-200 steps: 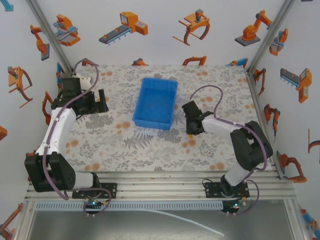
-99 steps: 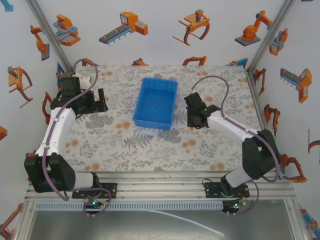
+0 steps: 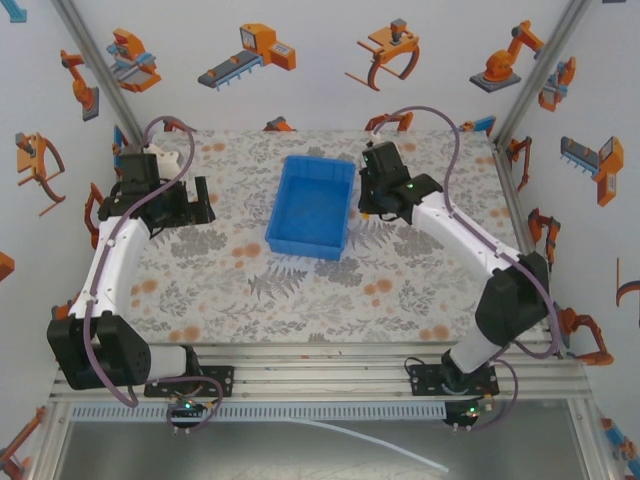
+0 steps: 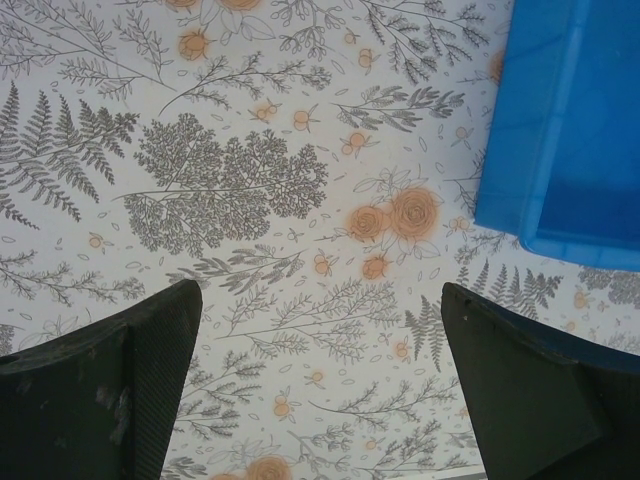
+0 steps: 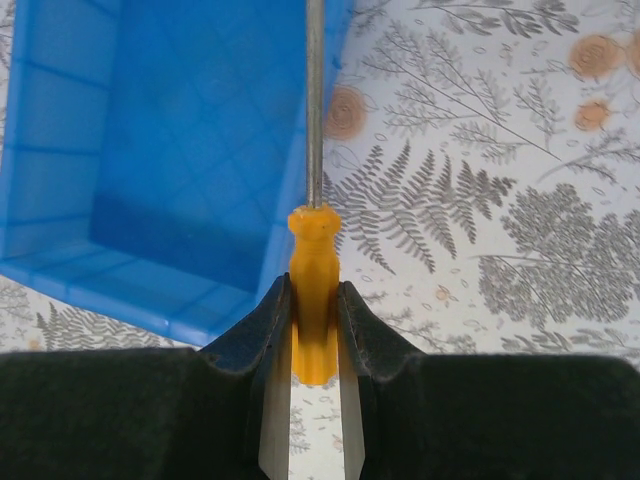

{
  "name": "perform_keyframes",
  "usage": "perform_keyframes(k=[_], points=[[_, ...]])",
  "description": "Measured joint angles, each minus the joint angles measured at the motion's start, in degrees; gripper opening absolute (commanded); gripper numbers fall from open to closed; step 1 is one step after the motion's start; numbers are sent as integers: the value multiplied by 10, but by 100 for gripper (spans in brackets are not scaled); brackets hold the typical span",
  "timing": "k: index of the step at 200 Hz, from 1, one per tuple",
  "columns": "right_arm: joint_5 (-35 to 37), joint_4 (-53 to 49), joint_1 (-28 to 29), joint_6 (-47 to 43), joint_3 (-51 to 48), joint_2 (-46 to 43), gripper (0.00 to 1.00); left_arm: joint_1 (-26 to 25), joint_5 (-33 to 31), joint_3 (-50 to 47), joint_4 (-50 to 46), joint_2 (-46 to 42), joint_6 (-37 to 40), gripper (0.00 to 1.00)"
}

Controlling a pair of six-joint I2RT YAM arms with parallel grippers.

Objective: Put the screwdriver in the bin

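Right wrist view: the right gripper (image 5: 313, 300) is sitting at the bottom edge. Its two fingers (image 5: 255, 335) are pressing in on the orange-yellow handle of the screwdriver (image 5: 314, 235), pinching it from both sides. The handle is standing straight up between the finger tips, and the thin dark shaft is running on upward to the top edge. The shaft is lying along the right-hand wall of the bin (image 5: 150, 150) in this view; cannot tell if it is touching the rim. The bright blue bin is taking up the left side, and the floral mat (image 5: 500, 200) is spreading out to the right.

Left wrist view: the left gripper (image 4: 318, 320) is hanging above the mat (image 4: 250, 180) with its dark fingers (image 4: 110, 390) spread wide apart. Past them, a corner of the bin (image 4: 560, 120) is resting on the mat at the upper right.

Top external view: the two arm bases are sitting at the near edge of the table. Farther in, the left gripper (image 3: 200, 205) is hovering over the left part of the mat, well apart from the bin. The right arm is reaching in toward the bin's right side, putting the right gripper (image 3: 368, 198) just beside that wall, near the far corner. The bin (image 3: 312, 205) is lying in the middle of the mat, toward the far half. Behind it, white walls (image 3: 300, 90) printed with orange robot pictures are closing off the back.
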Motion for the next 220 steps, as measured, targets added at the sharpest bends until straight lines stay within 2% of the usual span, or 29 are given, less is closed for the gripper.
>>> perform_keyframes(k=[65,110,220], points=[[-35,15,63,10,132,163,16,0,0,3,-9,-1,0,97],[-52,29,74,26,182,248,16,0,0,7,-10,-6,0,97],[-64,39,74,52,207,340,20,-3,0,7,-13,-14,5,97]])
